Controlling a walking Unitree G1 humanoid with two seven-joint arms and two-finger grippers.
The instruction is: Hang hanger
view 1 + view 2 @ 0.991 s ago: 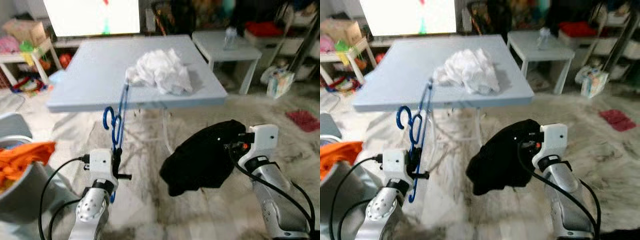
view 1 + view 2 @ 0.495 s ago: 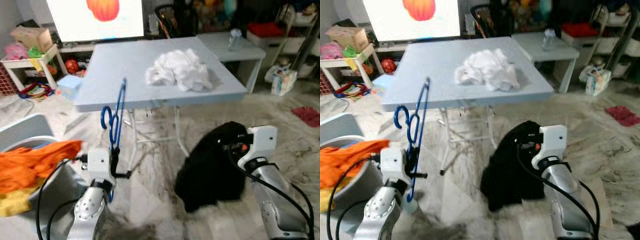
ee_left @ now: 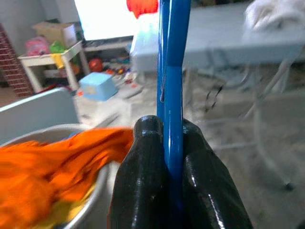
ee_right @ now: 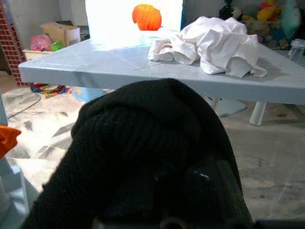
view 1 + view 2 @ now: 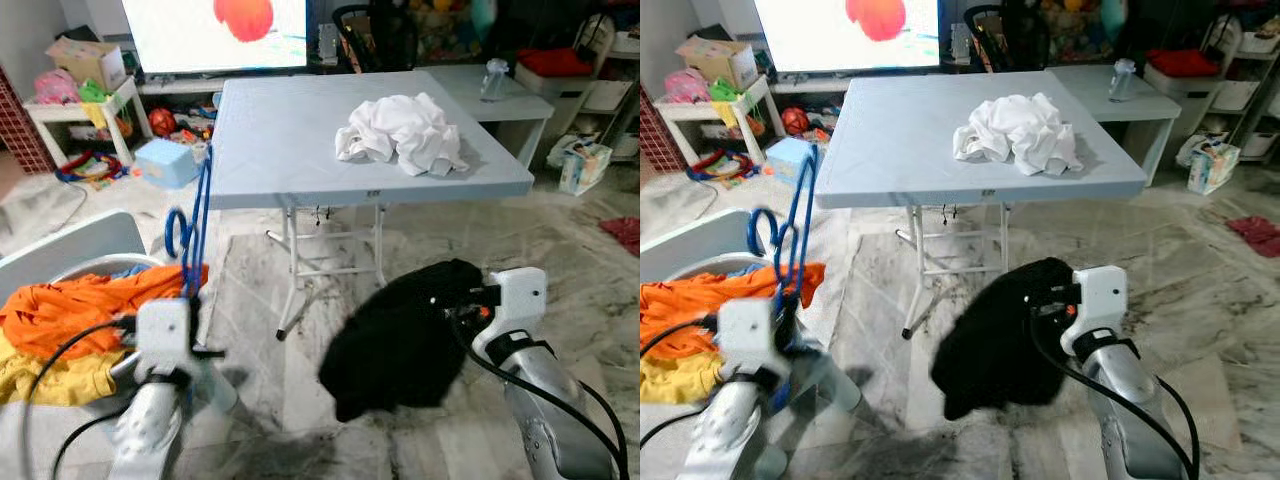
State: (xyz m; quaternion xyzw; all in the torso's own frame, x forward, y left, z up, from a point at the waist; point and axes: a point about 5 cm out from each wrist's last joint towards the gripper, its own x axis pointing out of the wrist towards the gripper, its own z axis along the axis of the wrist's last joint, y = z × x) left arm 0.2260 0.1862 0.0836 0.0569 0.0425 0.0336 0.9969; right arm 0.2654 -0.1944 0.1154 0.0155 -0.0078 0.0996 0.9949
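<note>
Nearest to us, the left gripper (image 3: 164, 162) sits at about 8 o'clock in the head views, its two black fingers (image 3: 143, 167) pinched tight on the lower bar of the blue plastic hanger (image 5: 193, 225). At 4 o'clock, the right gripper (image 5: 470, 300) is buried in a black knitted garment (image 5: 400, 345) that drapes down from it toward the marble-patterned floor (image 5: 590, 250); its fingers are closed on the cloth.

We judge the step in hand to be carrying: hanger and garment are held apart, and no rail or hook to hang from can be seen. The next move calls for finding such a place, and probably for bringing the garment onto the hanger first.

The hanger stands upright, long axis near vertical and seen almost edge-on, with its hook (image 5: 176, 232) curling at mid-height toward 9 o'clock.

Just behind the left gripper, at 9 o'clock, a grey laundry basket (image 5: 85, 235) holds orange cloth (image 5: 85, 305). Farther off, at 12 o'clock, a pale blue folding table (image 5: 290, 140) carries a crumpled white cloth (image 5: 405, 130). Beyond it a bright screen (image 5: 215, 30) glows.
</note>
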